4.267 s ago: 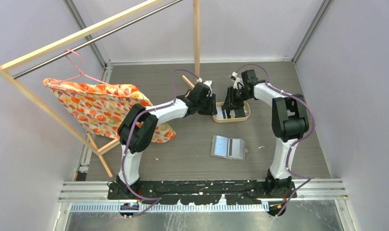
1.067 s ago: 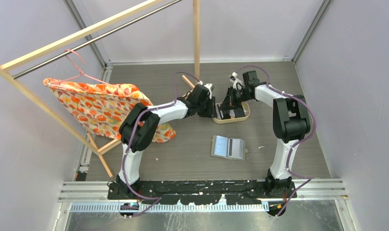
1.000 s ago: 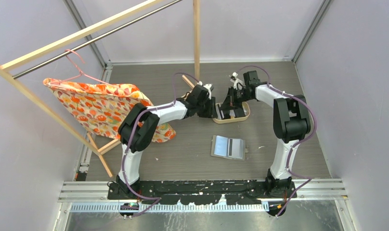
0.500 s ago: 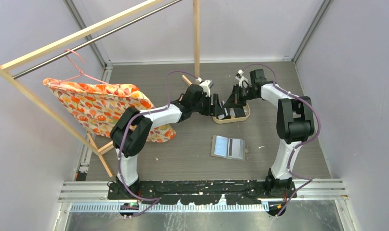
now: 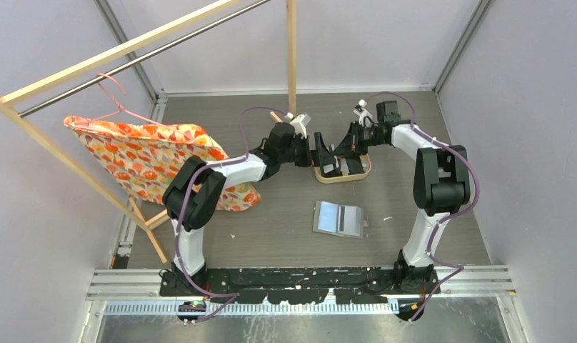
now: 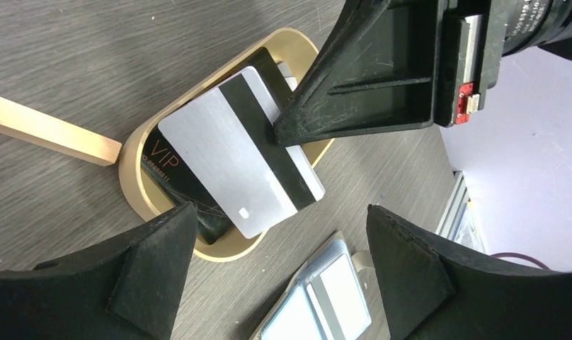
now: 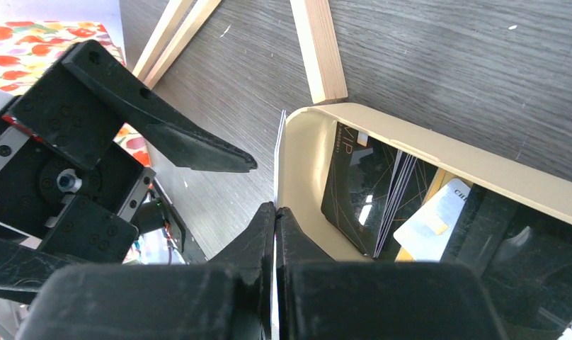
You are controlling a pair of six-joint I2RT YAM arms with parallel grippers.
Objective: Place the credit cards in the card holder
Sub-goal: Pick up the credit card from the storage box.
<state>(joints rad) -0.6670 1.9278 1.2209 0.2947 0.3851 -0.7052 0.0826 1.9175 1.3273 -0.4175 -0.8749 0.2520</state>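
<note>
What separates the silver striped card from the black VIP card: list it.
The silver card is pale with a dark stripe; the VIP card is black. The silver card is pinched in the right hand; the VIP card lies in the tray. Both are thin rectangles.

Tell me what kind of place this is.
Probably a robot test cell in a lab: left arm and right arm bolted to a rail inside plain wall panels, with staged props, a wooden clothes rack and an oval tray of cards.
</note>
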